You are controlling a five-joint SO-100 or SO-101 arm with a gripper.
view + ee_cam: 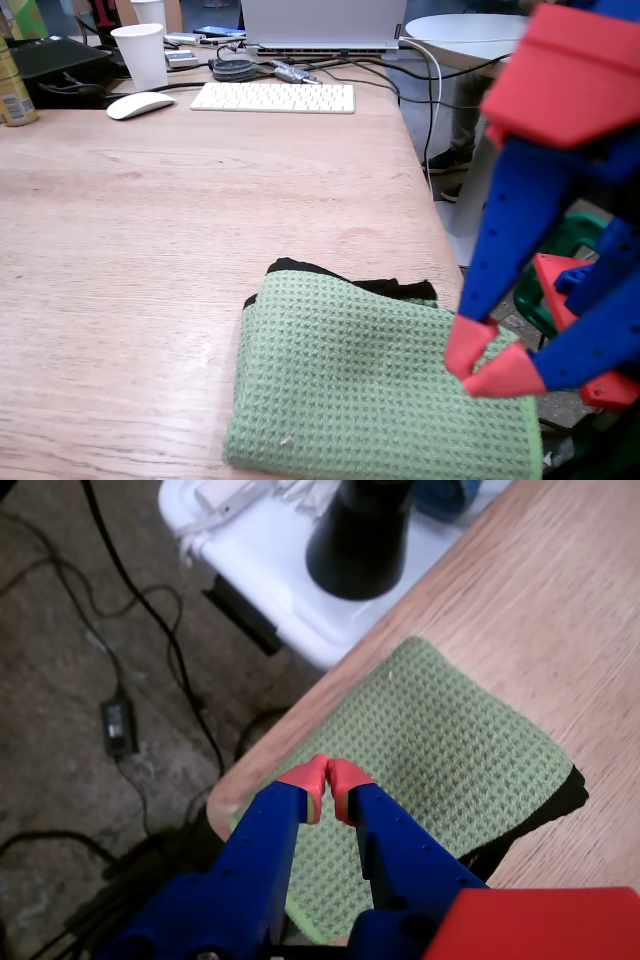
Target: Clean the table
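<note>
Wiping barely begun: fingers (327,788) closed, empty, over green cloth (380,385) at surface (150,250) 5 o'clock corner; rest unwiped.

Folded green waffle-weave cloth (380,385) lies at near right corner of pale wood-grain table (150,250), black layer under it. Blue arm's red-tipped gripper (478,362), tips together, at cloth's right edge. White keyboard (272,97), mouse (140,104), paper cup (141,54) along far edge.
</note>
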